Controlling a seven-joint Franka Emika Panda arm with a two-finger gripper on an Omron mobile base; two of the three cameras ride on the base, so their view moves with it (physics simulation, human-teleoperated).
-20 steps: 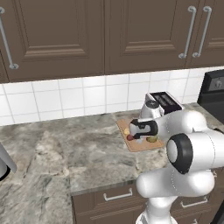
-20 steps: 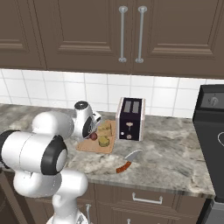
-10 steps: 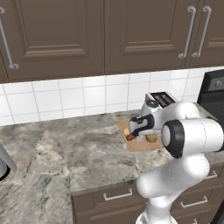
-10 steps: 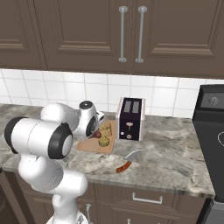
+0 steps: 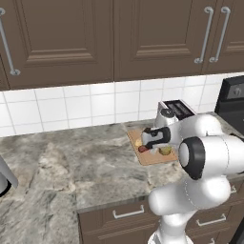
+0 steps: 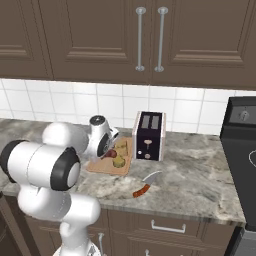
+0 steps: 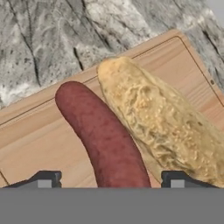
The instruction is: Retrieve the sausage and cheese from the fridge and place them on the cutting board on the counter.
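A: Since a second ago the arm has swung its elbow forward and right, and the gripper (image 7: 109,179) stays low over the cutting board (image 5: 155,155).

B: Are the jaws apart?

A: Yes. In the hand view the two dark fingertips (image 7: 43,179) stand wide, one on each side of the sausage (image 7: 105,140), and neither touches it. The sausage lies flat on the cutting board, not held.

B: And what lies beside the sausage?

A: A long pale yellow, crumbly piece (image 7: 162,127), right against the sausage on the cutting board. Whether that is the cheese cannot be told from so near. From the right base camera a small yellow chunk (image 6: 119,161) sits on the cutting board (image 6: 95,167), just beside the reddish sausage (image 6: 110,153).

B: What else differs?

A: The cutting board, the toaster (image 6: 149,135) next to it and the knife (image 6: 146,184) in front of it on the counter (image 6: 200,175) lie as before.

B: Anything hidden?

A: The hand covers part of the cutting board in both base views, and the sausage's near end is cut off in the hand view.
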